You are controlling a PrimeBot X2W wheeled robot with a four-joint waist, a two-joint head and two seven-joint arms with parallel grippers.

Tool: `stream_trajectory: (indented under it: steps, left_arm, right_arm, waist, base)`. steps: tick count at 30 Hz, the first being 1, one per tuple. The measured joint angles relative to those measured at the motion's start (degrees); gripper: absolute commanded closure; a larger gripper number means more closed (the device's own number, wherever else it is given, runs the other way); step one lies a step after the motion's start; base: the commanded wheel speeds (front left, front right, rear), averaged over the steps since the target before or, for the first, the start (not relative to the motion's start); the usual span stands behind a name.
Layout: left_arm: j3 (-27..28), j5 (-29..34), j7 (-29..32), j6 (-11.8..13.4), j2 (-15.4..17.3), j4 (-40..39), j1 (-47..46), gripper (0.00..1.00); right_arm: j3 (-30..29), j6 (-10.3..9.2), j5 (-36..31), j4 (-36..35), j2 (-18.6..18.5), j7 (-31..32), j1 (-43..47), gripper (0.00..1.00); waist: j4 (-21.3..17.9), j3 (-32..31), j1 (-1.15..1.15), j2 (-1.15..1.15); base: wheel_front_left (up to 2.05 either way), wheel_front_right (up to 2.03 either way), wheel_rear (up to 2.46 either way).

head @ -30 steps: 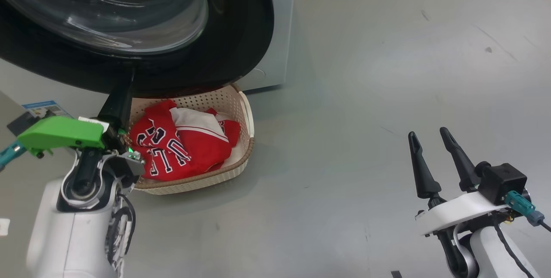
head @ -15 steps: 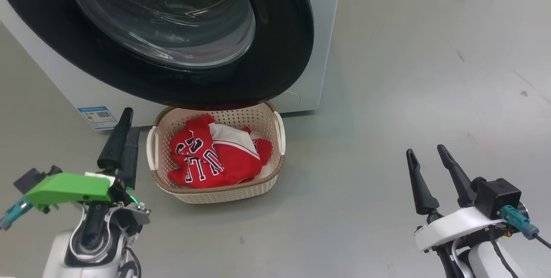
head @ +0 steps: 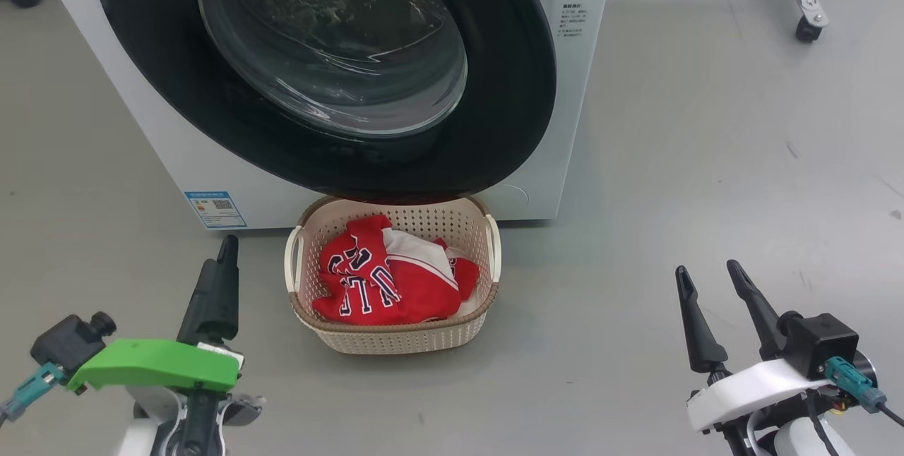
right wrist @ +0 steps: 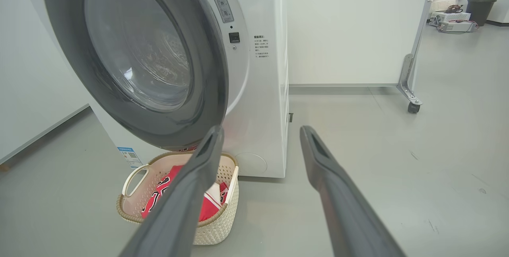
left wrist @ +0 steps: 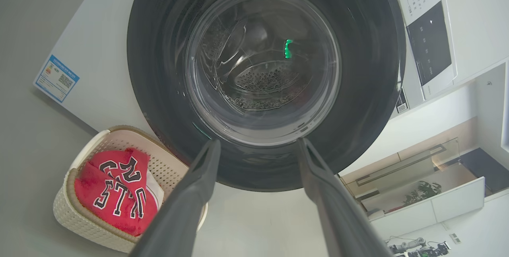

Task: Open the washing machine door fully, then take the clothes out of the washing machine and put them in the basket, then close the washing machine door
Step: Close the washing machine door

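The washing machine (head: pixel 590 89) stands ahead, and the washing machine door (head: pixel 176 89) stands open, swung out from its front with the drum dim behind the glass. Below the door, the basket (head: pixel 395 329) sits on the floor holding the red clothes (head: pixel 395 286). My left gripper (head: pixel 220 258) hovers left of the basket, open and empty. In the left wrist view its fingers (left wrist: pixel 199 185) frame the door (left wrist: pixel 159 70), with the basket (left wrist: pixel 71 213) at lower left. At the lower right, far from the basket, my right gripper (head: pixel 706 269) is open and empty.
A blue label (head: pixel 215 209) is stuck low on the machine's front. A white partition on castors (head: pixel 805 25) stands behind to the right, also seen in the right wrist view (right wrist: pixel 411 106). Grey floor spreads to the right of the machine.
The head camera has pulled back and up, so the whole picture shifted. My left gripper has come off the door's lower rim and now stands back from it, open. The right gripper has moved only a little.
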Motion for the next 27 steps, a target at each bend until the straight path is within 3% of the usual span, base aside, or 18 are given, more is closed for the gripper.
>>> stream_trajectory:
  steps: [6, 14, 20, 27]
  left_arm:
    - [-3.38, 13.26, -5.64, 0.12, 3.34, -1.94, 1.8, 0.0]
    - [-8.71, 32.9, -10.85, 7.05, 9.1, -4.44, 2.55, 0.0]
    - [-10.9, 39.83, -10.91, 12.74, 9.33, -4.58, 3.87, 0.0]
    - [-11.88, 43.7, -10.92, 13.6, 8.95, -4.11, 6.8, 0.0]
  right_arm:
    - [0.04, -0.47, -0.25, -0.54, 0.05, 0.44, 0.52, 0.0]
    - [0.11, -1.03, -0.27, -1.58, 0.08, 0.88, 1.38, 0.0]
    - [0.29, -1.07, -0.35, -1.88, 0.07, 0.89, 1.68, 0.0]
    - [0.45, -1.98, -0.85, -2.21, 0.07, 1.38, 2.96, 0.0]
  waist:
    - [0.89, -1.52, 0.0, 0.0]
    - [1.16, -2.34, 0.0, 0.0]
    - [1.1, -2.84, 0.0, 0.0]
    - [1.01, -3.56, 0.0, 0.0]
  base:
    - [0.0, 0.0, 0.0]
    - [0.0, 0.0, 0.0]
    - [0.0, 0.0, 0.0]
    - [0.0, 0.0, 0.0]
